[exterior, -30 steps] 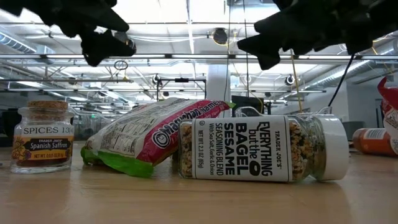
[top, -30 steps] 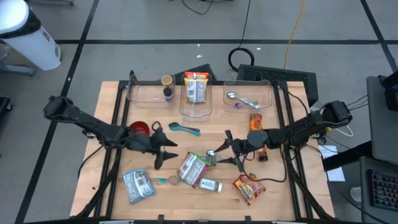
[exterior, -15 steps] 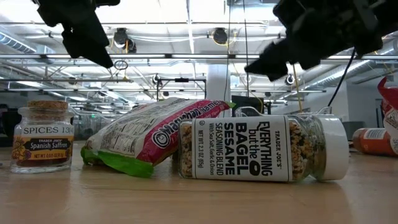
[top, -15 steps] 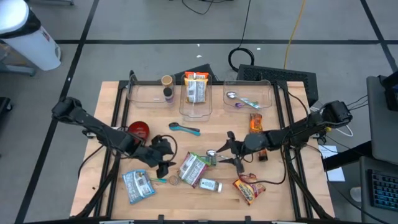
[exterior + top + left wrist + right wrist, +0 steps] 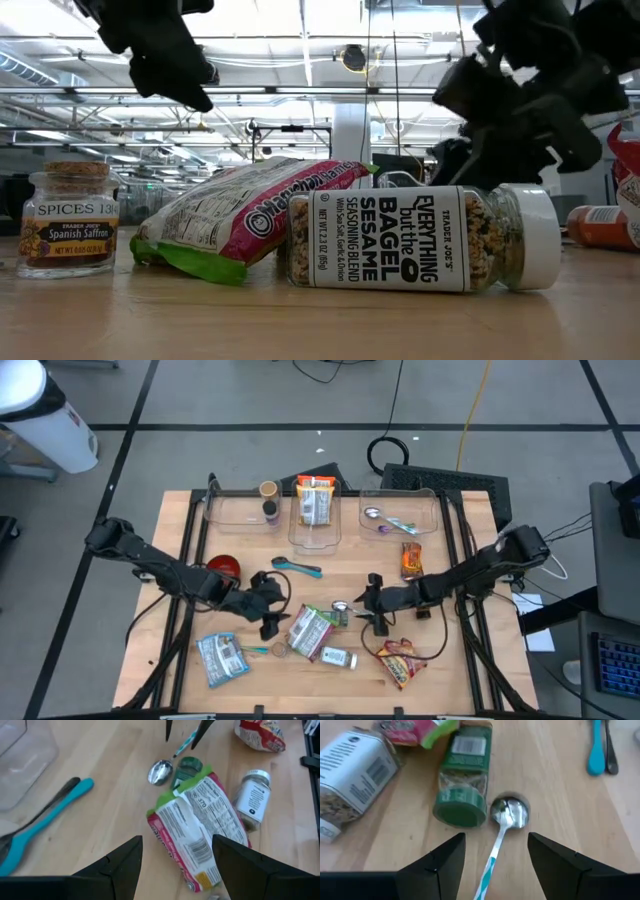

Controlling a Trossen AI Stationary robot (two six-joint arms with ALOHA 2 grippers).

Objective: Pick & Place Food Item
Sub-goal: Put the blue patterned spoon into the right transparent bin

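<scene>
Left wrist view: left gripper is spread, empty, hovering high beside the pink-and-green snack bag, not yet around it. Right gripper, also spread and empty, hovers over the spoon beside the green-capped jar. The bag lies flat mid-table, beside the bagel seasoning jar.

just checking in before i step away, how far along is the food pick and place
Not done yet: one food packet lies in the middle bin. In hand: nothing is held; the left hand hovers open by the pink-and-green bag, the right hand open over the spoon and green-lidded jar. Left: the bag, both jars and the red snack pouch lie on the table.
</scene>
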